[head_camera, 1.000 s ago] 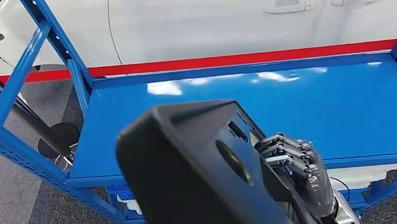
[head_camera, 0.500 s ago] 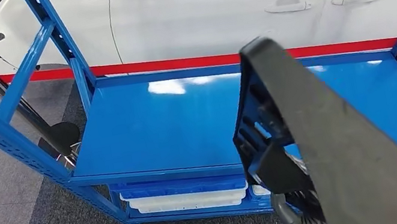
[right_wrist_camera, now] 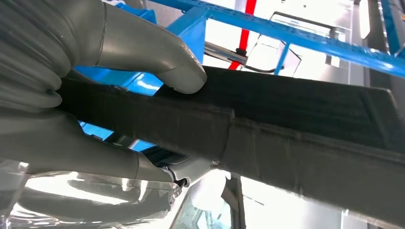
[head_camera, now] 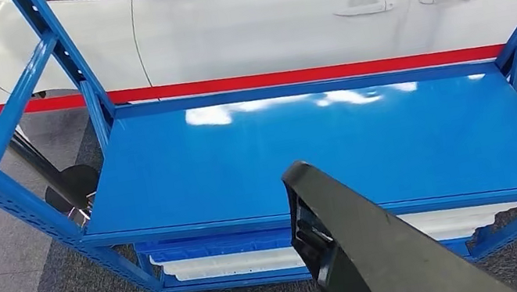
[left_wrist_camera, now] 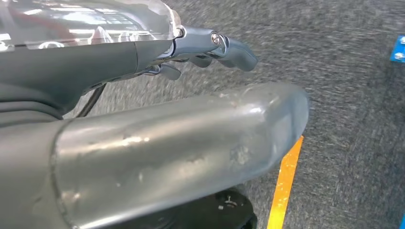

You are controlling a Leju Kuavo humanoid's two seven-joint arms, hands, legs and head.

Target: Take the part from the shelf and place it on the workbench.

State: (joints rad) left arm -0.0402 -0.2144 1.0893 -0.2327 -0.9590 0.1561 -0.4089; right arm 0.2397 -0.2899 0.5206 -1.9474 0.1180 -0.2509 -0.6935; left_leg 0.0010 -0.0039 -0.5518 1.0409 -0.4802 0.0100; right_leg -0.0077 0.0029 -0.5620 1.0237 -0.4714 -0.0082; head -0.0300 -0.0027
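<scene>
Black part [head_camera: 367,247] held up close before the head camera, low and right of centre, one narrow edge turned toward the lens, over the front rail of the blue shelf [head_camera: 241,157] and clear of its top surface; in the right wrist view, right hand [right_wrist_camera: 71,90] clamped on the same part [right_wrist_camera: 296,124], thick grey thumb [right_wrist_camera: 157,52] pressed onto one face, fingers [right_wrist_camera: 86,152] wrapped under the other, dark slab running out past the grip toward the blue frame; left hand [left_wrist_camera: 157,143] hanging over grey carpet [left_wrist_camera: 353,95], grey thumb stretched out long, darker fingers [left_wrist_camera: 224,47] only lightly bent and spread apart, nothing in them; orange floor line [left_wrist_camera: 284,186] just beyond the thumb tip; behind the shelf, white car [head_camera: 281,15] with a red barrier belt strung in front of it; white and blue trays [head_camera: 242,256] on the lower level under the blue top; black stand [head_camera: 26,153] at the shelf's left end.
</scene>
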